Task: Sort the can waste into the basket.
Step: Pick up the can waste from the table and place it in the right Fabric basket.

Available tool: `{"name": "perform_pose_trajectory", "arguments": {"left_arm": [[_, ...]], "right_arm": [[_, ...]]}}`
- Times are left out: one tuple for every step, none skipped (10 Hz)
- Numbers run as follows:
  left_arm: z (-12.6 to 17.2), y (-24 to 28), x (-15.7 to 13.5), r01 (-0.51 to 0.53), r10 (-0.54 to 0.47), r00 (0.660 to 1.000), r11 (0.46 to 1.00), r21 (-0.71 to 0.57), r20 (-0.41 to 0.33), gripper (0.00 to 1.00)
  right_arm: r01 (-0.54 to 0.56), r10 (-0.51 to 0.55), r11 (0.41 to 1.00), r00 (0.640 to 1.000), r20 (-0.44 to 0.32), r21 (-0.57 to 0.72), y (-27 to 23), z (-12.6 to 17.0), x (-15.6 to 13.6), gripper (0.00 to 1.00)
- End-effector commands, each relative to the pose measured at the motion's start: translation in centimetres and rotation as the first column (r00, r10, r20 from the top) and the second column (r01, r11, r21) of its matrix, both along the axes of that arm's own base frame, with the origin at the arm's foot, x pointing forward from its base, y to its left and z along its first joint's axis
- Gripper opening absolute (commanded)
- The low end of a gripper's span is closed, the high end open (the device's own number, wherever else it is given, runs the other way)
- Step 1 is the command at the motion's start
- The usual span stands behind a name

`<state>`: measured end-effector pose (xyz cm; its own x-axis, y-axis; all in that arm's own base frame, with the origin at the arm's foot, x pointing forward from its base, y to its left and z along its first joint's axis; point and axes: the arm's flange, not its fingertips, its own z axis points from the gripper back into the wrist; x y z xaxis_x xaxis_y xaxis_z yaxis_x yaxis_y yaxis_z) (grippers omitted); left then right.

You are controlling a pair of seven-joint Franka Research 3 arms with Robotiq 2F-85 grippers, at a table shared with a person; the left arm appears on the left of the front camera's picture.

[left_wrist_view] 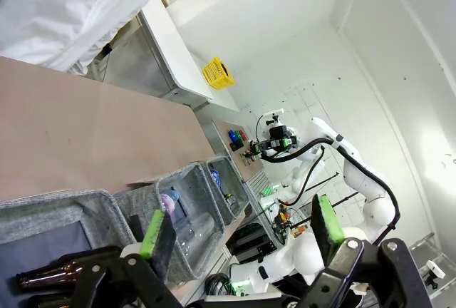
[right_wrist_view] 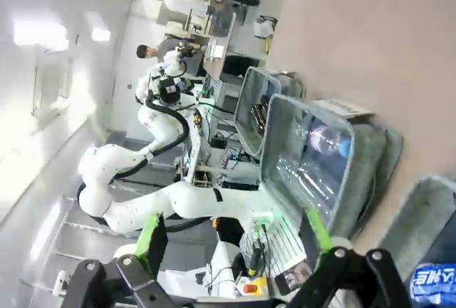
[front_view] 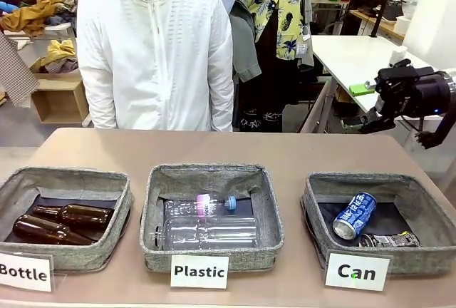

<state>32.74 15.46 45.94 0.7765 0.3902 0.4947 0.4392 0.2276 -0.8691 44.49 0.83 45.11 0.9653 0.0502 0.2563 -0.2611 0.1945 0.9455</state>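
The grey fabric basket (front_view: 376, 180) with the white "Can" card (front_view: 357, 271) stands at the table's right. Inside it lie the blue can (front_view: 354, 215) and, beside it, the dark dented can (front_view: 388, 239). My right gripper (front_view: 363, 93) hangs high above the table's far right edge, well away from the basket. Its wrist view shows the right gripper (right_wrist_view: 233, 235) open with nothing between the pads, and the blue can (right_wrist_view: 434, 279) at the bottom right corner. My left gripper (left_wrist_view: 240, 226) is open and holds nothing, out of the front view, off to the left.
A "Plastic" bin (front_view: 211, 174) with clear bottles sits in the middle and a "Bottle" bin (front_view: 64, 176) with brown glass bottles at the left. A person in a white jacket (front_view: 153, 51) stands at the far side. The far half of the tabletop (front_view: 214, 144) is bare.
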Motion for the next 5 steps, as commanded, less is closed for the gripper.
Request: {"name": "perform_pose_trajectory", "arguments": {"left_arm": [[0.09,-0.19,-0.06,-0.008,0.009,1.0,1.0,-0.008,0.013,1.0],[0.09,-0.19,-0.06,-0.008,0.009,1.0,1.0,-0.008,0.013,1.0],[0.09,-0.19,-0.06,-0.008,0.009,1.0,1.0,-0.008,0.013,1.0],[0.09,-0.19,-0.06,-0.008,0.009,1.0,1.0,-0.008,0.013,1.0],[0.09,-0.19,-0.06,-0.008,0.009,1.0,1.0,-0.008,0.013,1.0]], "right_arm": [[-0.089,0.098,0.989,0.992,0.078,-0.119,1.03,1.02,-0.97,1.0],[-0.089,0.098,0.989,0.992,0.078,-0.119,1.03,1.02,-0.97,1.0],[-0.089,0.098,0.989,0.992,0.078,-0.119,1.03,1.02,-0.97,1.0],[-0.089,0.098,0.989,0.992,0.078,-0.119,1.03,1.02,-0.97,1.0],[-0.089,0.098,0.989,0.992,0.078,-0.119,1.03,1.02,-0.97,1.0]]}}
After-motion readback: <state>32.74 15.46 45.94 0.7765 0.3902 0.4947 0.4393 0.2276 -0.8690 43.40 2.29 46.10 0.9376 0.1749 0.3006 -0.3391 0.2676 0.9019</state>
